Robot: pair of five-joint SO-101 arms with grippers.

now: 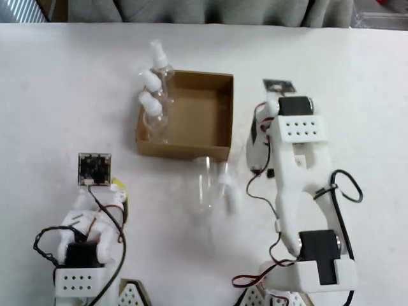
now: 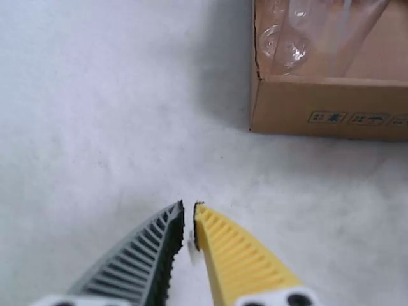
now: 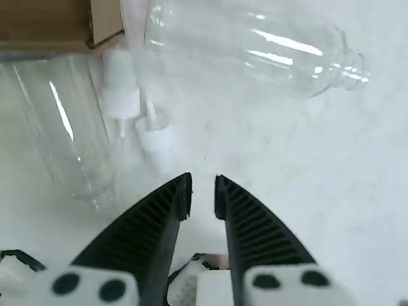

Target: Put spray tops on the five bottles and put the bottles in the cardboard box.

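While the two uncapped bottles (image 1: 207,183) lie on their sides, one just below the cardboard box (image 1: 185,150) at centre frame and the other to the right of the box, any nudge could set them rolling across the table (image 1: 64,95). Your right gripper (image 3: 201,191) hangs empty, jaws a narrow gap apart, near the two loose spray tops (image 3: 121,95). If you close off-centre, you could flick a top away. Your left gripper (image 2: 189,213), at the lower left of the high view, holds nothing, its tips all but together. Three capped bottles (image 1: 155,95) lean over the box's left wall and might tip out if it is bumped. From above, the clear bottles blur together, so you cannot tell where one ends. Whether the capped tops are fully seated is also unclear.
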